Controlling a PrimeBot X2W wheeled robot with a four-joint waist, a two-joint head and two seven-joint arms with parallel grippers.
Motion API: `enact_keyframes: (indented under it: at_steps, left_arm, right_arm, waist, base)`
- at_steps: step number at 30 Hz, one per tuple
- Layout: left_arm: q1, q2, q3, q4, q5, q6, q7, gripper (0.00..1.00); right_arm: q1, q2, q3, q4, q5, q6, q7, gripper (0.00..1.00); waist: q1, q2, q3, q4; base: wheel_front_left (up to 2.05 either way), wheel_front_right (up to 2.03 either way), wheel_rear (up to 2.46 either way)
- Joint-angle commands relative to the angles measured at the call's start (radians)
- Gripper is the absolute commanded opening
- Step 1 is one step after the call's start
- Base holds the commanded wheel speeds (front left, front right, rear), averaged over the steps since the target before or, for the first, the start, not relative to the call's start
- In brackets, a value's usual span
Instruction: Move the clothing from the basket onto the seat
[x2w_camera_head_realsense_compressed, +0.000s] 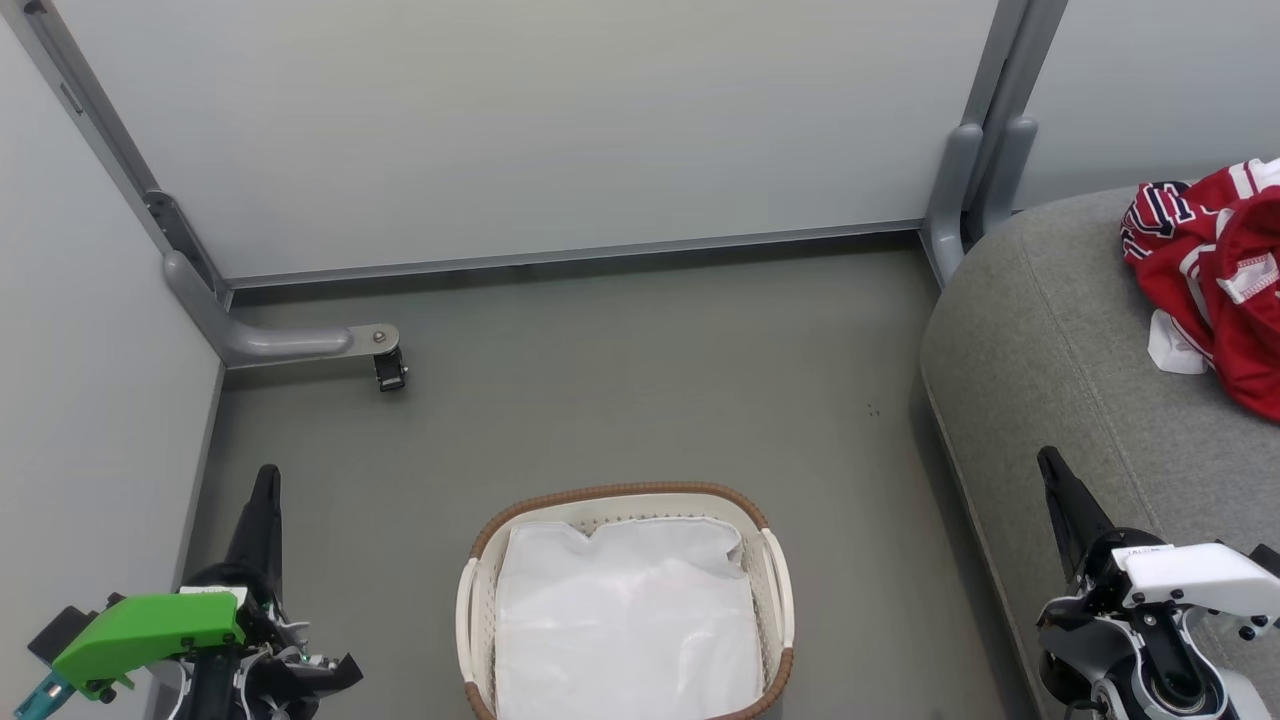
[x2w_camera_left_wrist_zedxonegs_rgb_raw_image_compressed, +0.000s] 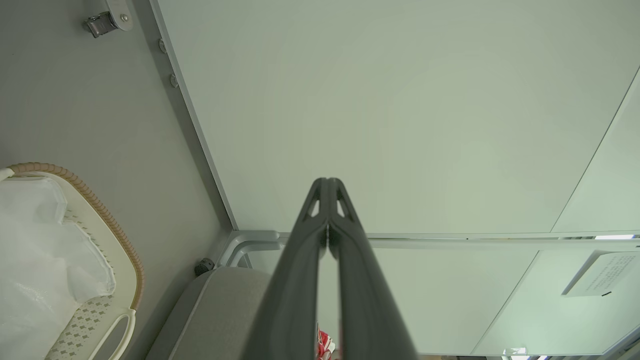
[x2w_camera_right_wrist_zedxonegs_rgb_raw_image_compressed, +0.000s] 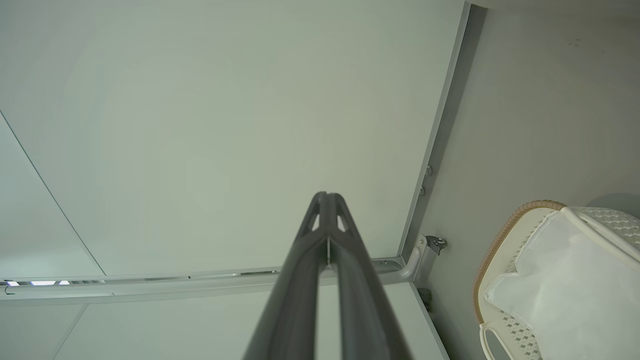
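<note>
Red-and-white clothing (x2w_camera_head_realsense_compressed: 1215, 280) lies bunched on the grey seat (x2w_camera_head_realsense_compressed: 1050, 350) at right. The cream basket (x2w_camera_head_realsense_compressed: 620, 495) on the floor holds a white liner (x2w_camera_head_realsense_compressed: 625, 620) (no part of the job). The left end effector (x2w_camera_head_realsense_compressed: 267, 478) and right end effector (x2w_camera_head_realsense_compressed: 1048, 460) are clenched and empty. The transfer looks complete, so keep both arms clear and leave the liner alone.

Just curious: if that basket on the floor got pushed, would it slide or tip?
Probably slides: the basket looks like perforated plastic holding a white liner. Tipping seems unlikely; it sits low and wide on the floor.
</note>
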Motion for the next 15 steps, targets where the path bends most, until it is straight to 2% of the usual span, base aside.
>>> enact_keyframes:
  at_steps: [1,15]
  left_arm:
    - [-0.01,0.0,0.002,-0.002,-0.004,-0.006,0.003,0.0]
    - [-0.01,0.0,0.001,-0.002,-0.004,-0.006,0.003,0.0]
  right_arm:
    - [0.001,-0.006,-0.002,-0.004,0.004,-0.001,0.003,0.0]
    - [0.001,-0.006,-0.002,-0.004,0.004,-0.001,0.003,0.0]
  waist:
    - [0.0,-0.0001,0.0,0.0]
    - [0.0,-0.0001,0.0,0.0]
  base:
    - [0.0,0.0,0.0]
    - [0.0,0.0,0.0]
